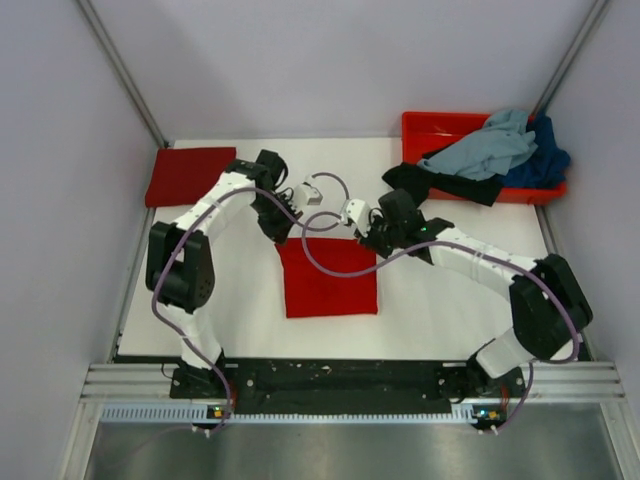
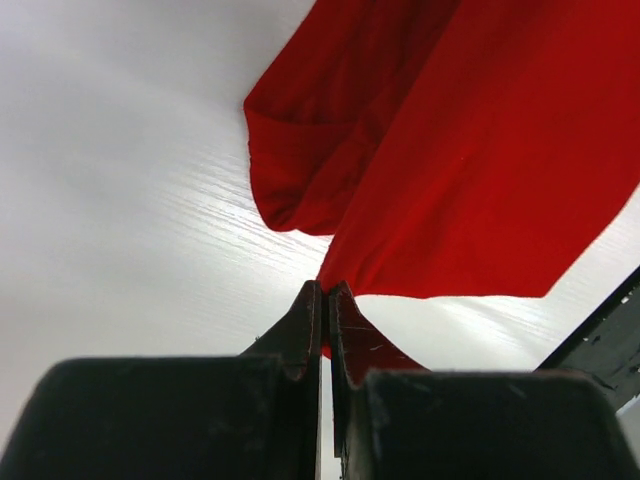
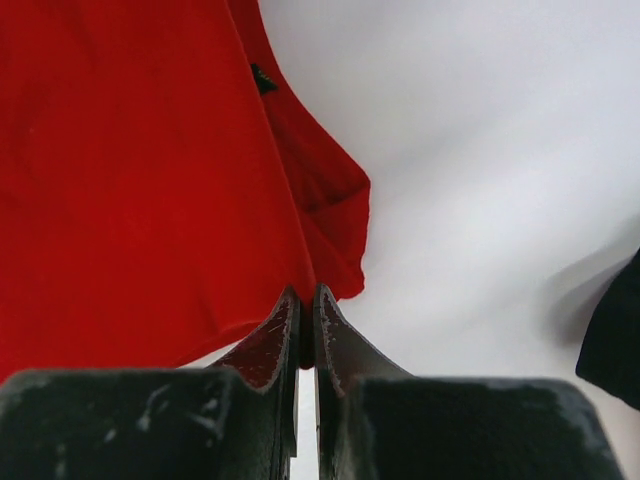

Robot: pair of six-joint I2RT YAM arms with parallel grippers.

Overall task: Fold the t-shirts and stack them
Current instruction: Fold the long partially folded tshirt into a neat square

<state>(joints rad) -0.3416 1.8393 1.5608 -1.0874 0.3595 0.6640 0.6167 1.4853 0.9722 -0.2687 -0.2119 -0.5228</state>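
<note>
A bright red t-shirt point(image 1: 330, 278) lies partly folded on the white table in front of both arms. My left gripper point(image 1: 283, 232) is shut on its far left corner, cloth pinched between the jaws point(image 2: 326, 292). My right gripper point(image 1: 366, 238) is shut on its far right corner point(image 3: 306, 292). The red cloth point(image 2: 480, 170) hangs from both grips, with a sleeve fold point(image 3: 330, 200) showing. A darker red t-shirt point(image 1: 190, 175) lies folded at the far left corner. Grey-blue point(image 1: 485, 150), black point(image 1: 440, 183) and dark blue point(image 1: 548, 155) t-shirts are piled at the back right.
The red-orange plastic tray point(image 1: 432, 127) stands at the back right under the shirt pile. A small white camera with a cable point(image 1: 312, 192) sits on each gripper. Grey walls enclose the table on three sides.
</note>
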